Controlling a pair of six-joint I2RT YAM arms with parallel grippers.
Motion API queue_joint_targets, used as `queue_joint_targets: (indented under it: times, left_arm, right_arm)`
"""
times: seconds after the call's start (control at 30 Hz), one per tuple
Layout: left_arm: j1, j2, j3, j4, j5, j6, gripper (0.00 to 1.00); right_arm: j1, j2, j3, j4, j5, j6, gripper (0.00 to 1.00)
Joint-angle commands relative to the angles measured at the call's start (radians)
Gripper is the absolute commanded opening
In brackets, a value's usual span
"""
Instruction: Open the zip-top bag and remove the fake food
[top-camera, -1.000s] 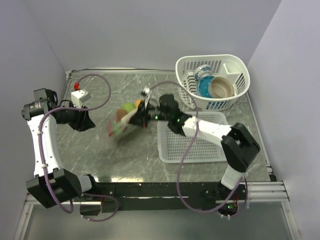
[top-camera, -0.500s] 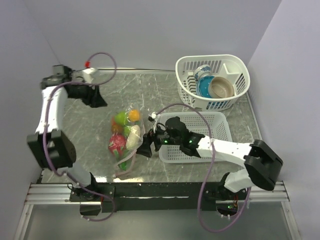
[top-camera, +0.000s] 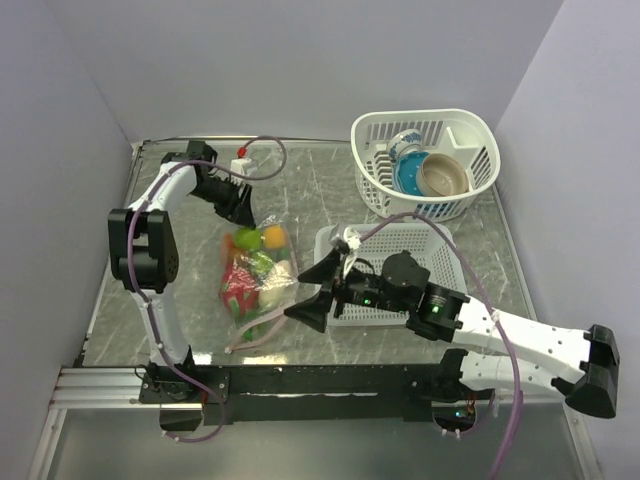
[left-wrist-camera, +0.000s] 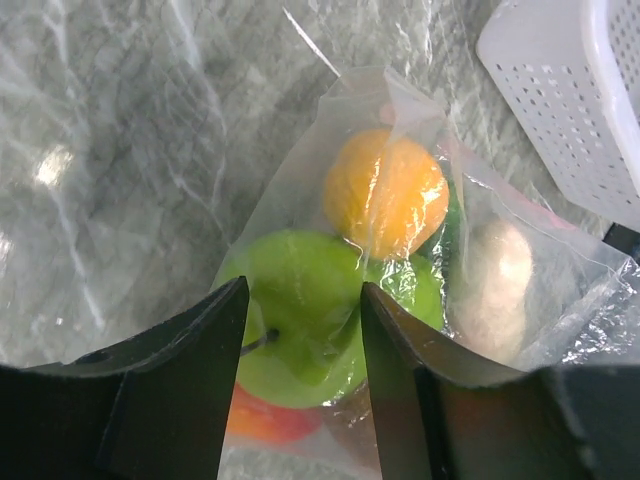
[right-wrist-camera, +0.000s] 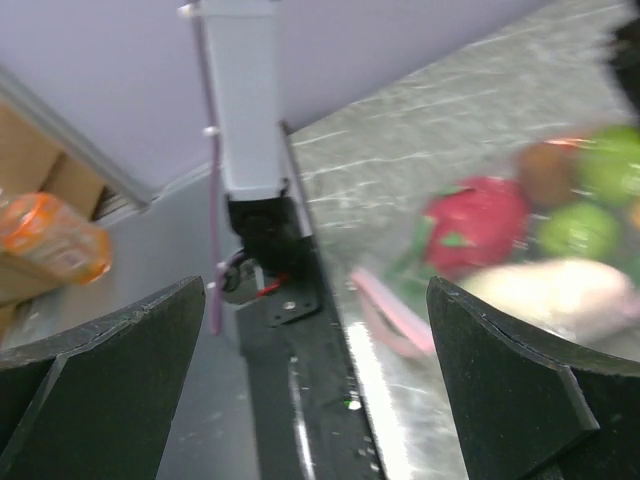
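While R gripper (top-camera: 313, 290) gapes, bag (top-camera: 262, 296) holds fake food (top-camera: 247, 240).

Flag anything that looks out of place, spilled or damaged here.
Nothing is spilled or damaged. The only untidy thing is the zip-top bag, lying crumpled and askew on the table with the fake food bunched inside.

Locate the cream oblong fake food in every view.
Top external: cream oblong plastic piece left of centre, near the table's front edge.
Left wrist: right of centre.
Right wrist: lower right, blurred.
Shared landmark: the clear soft zip-top bag holding it.
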Motion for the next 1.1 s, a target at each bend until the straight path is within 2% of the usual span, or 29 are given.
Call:
queue_joint_targets:
  times: [0.0, 0.03, 0.13, 0.17, 0.23, 0.27, 0.33, 0.47, 0.53, 0.57, 0.63, 0.77, 0.9, 1.0, 1.07]
  left_arm:
    - [-0.059, 0.004, 0.014, 0.083, -0.034, -0.06, 0.54]
    - [-0.079, 0.001, 0.002, 0.121, -0.039, -0.092, 0.53]
    - [-0.108, 0.0, -0.018, 0.226, -0.098, -0.217, 0.37]
    - [-0.115, 0.009, -0.011, 0.242, -0.13, -0.253, 0.21]
    - [-0.122, 0.023, 0.045, 0.226, -0.303, -0.358, 0.04]
    - [-0.117, 0.032, 0.069, 0.204, -0.353, -0.373, 0.01]
    - [-0.082, 0.017, 0.075, 0.173, -0.365, -0.387, 0.01]
    - [-0.016, -0.109, -0.02, 0.19, -0.384, -0.367, 0.3]
    - [0.033, -0.16, -0.086, 0.211, -0.373, -0.342, 0.38]
    - [0.05, -0.167, -0.106, 0.219, -0.359, -0.335, 0.48]
    - [0.09, -0.131, -0.135, 0.226, -0.324, -0.325, 0.51]
    - [0.114, -0.043, -0.057, 0.129, -0.218, -0.315, 0.57]
    - [0.121, -0.072, -0.048, 0.135, -0.188, -0.312, 0.6]
    - [0.156, -0.111, -0.04, 0.103, -0.178, -0.298, 0.62]
    - [0.182, -0.157, -0.032, 0.06, -0.146, -0.287, 0.7]
  right_arm:
    - [0.079, 0.119, 0.008, 0.042, -0.016, 0.023, 1.0]
    - [0.091, 0.151, 0.007, 0.062, -0.019, 0.023, 1.0]
    - [0.114, 0.199, 0.005, 0.085, -0.022, 0.015, 1.0]
    - [0.116, 0.208, 0.002, 0.086, -0.028, 0.009, 1.0]
    - [0.117, 0.236, -0.001, 0.085, -0.018, -0.005, 1.0]
    - [0.117, 0.247, 0.001, 0.082, -0.007, -0.011, 1.0]
    - [0.117, 0.283, 0.004, 0.086, 0.008, -0.02, 1.0]
    - [0.117, 0.358, 0.021, 0.106, -0.019, -0.02, 1.0]
    - [0.117, 0.397, 0.024, 0.131, -0.053, -0.008, 0.98]
    - [0.117, 0.409, 0.03, 0.134, -0.056, -0.006, 0.96]
    - [0.117, 0.44, 0.031, 0.138, -0.062, -0.005, 0.91]
    - [0.117, 0.464, 0.031, 0.125, 0.003, -0.014, 0.89]
    - [0.113, 0.467, 0.031, 0.105, 0.109, -0.037, 0.84]
    - [0.094, 0.457, 0.048, 0.071, 0.212, -0.041, 0.74]
    - [0.081, 0.435, 0.03, 0.077, 0.243, -0.032, 0.68]
